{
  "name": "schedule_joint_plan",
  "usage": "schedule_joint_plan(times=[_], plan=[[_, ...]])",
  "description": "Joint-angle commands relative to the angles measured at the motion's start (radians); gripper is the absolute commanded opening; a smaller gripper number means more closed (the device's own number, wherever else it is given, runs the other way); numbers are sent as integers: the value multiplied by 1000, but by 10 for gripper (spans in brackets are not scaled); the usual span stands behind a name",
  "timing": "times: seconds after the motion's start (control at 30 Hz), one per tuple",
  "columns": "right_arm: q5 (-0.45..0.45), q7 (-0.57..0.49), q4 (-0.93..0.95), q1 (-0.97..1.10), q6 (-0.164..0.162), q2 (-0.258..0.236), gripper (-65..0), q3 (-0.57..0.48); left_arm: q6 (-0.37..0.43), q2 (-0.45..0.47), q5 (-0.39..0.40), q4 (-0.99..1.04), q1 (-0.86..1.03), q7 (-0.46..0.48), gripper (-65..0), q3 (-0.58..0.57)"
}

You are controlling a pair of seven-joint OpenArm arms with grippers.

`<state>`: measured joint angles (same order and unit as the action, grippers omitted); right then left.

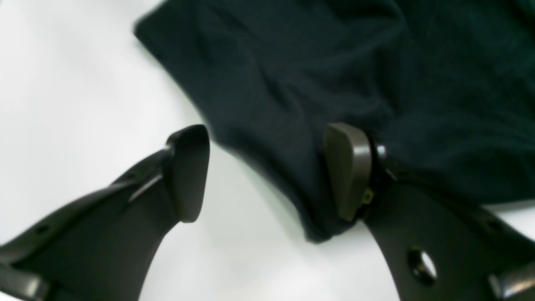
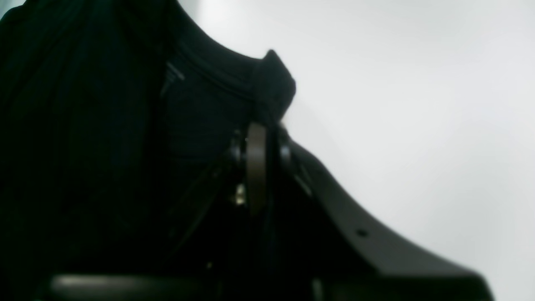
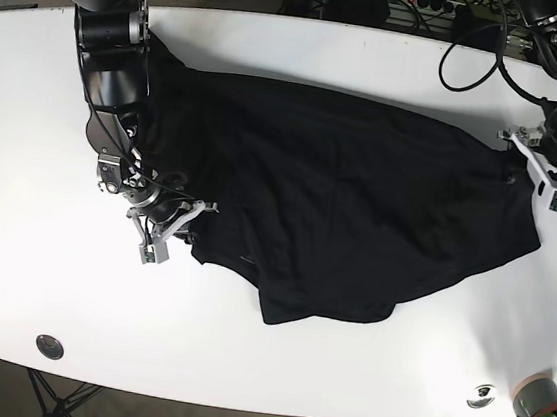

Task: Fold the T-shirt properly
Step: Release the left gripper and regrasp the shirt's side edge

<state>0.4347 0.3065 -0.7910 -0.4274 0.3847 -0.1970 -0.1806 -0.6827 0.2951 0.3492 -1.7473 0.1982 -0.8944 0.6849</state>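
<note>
Lab: white table (image 3: 270, 369) on metal stand, cables (image 3: 468, 49) (power strip behind).

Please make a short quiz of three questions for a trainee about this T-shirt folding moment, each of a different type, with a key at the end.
1. True or false: the T-shirt lies neatly folded in a small rectangle.
2. Which gripper is shut on cloth? A) left gripper B) right gripper C) neither
3. Fill in: the table is coloured ____.

Key:
1. False; it lies spread and wrinkled.
2. B; its jaws pinch the shirt near the collar, while the left one is open at the shirt's edge.
3. White.
</note>
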Motion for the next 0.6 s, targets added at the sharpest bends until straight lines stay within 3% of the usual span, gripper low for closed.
schedule_joint_plan(times=[0.0,0.17,0.33,0.57], plan=[[-14,29,-6,-11,-16,-9,-623,2,-15,34,60,-13,1,-18,-258,69],[-12,30,-8,-11,-16,-9,-623,2,-15,117,129,-15,19,-151,-260,109],[-12,30,-9,-11,-16,-9,-623,2,-15,122,135,-1,17,-150,-260,215],[-12,29,-9,-11,-16,-8,-623,2,-15,123,124,145,-138,-150,-260,223]])
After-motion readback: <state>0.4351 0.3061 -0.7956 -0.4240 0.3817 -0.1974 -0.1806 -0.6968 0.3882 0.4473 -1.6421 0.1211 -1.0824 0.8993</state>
